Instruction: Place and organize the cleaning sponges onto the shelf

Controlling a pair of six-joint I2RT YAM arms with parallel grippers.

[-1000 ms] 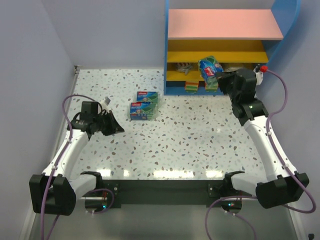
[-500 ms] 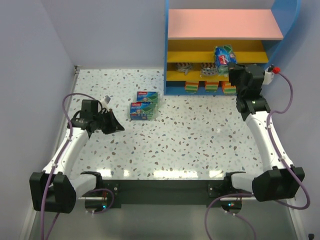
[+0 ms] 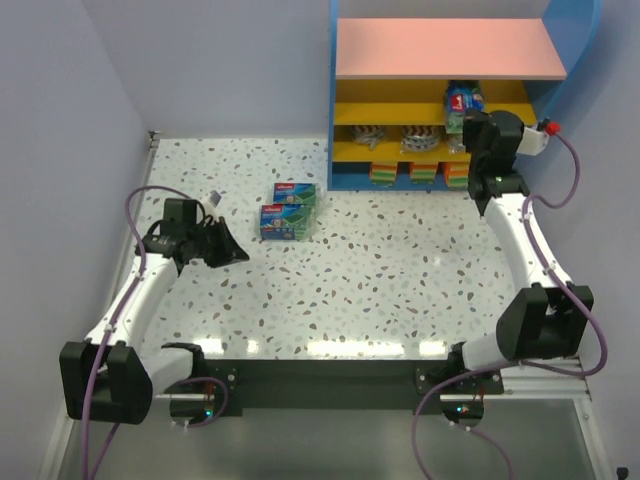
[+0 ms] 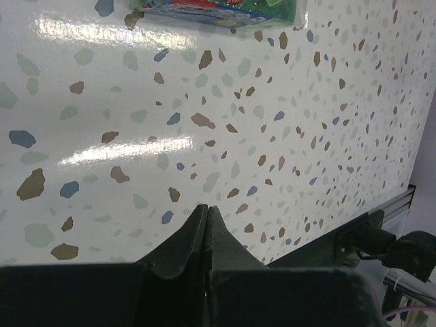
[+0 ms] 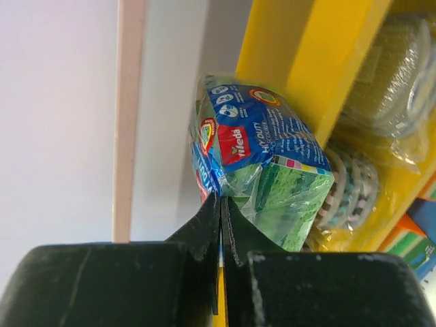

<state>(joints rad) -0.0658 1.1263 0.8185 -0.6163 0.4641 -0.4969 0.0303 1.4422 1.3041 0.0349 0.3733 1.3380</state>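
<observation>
I have the right jaws pinched fully shut on the wrapper edge of a blue-and-green sponge pack (image 5: 264, 167). Gripping only that edge leaves the pack's body sticking out ahead of the fingers, which I judge lets it go into the shelf (image 3: 336, 120) first. The pack is up at the right end of the top opening, under the pink top board (image 3: 450, 48) and above the upper yellow board (image 3: 430, 103). I cannot tell whether it rests on that board or hangs just over it. Striped pads (image 3: 372, 135) and orange-yellow-green blocks (image 3: 384, 172) sit in rows on the lower levels, so this level looks like the free one. The left jaws are closed together on nothing, low over the bench (image 3: 380, 270), parked well away from the shelf. Two green packs (image 3: 288, 212) wait on the bench between the arms, and the left wrist view cuts one off at its top edge. The right arm (image 3: 520, 230) hides the shelf's right corner, and a silvery pack (image 5: 402, 75) is only partly visible behind the yellow board.
</observation>
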